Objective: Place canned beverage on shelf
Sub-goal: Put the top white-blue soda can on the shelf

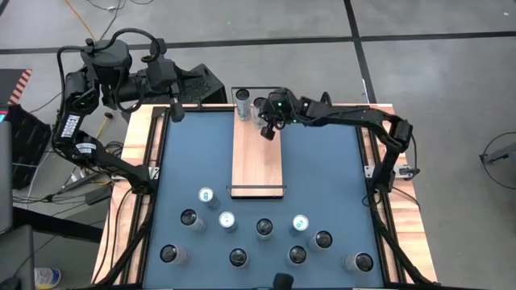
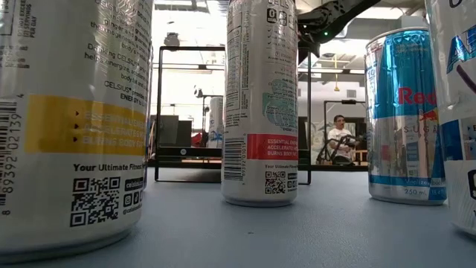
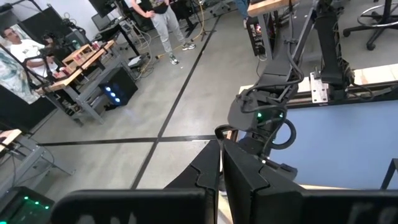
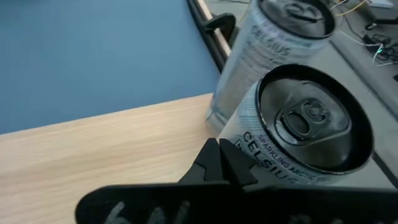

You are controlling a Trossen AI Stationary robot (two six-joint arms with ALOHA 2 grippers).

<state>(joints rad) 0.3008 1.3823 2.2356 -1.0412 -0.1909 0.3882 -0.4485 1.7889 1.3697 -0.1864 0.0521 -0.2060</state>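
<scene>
My right tool (image 1: 268, 131), closed and empty, hovers just beside two white slim cans (image 4: 292, 134) standing at the far end of the light-wood shelf (image 1: 258, 165); careless withdrawal could topple them.

The left gripper (image 3: 221, 163) has its dark fingers pressed together, pointing over the blue table (image 3: 348, 143) edge. Beyond the table, black lines (image 3: 168, 109) cross a grey floor; people (image 3: 163, 18) stand beside workbenches (image 3: 81, 59).
</scene>
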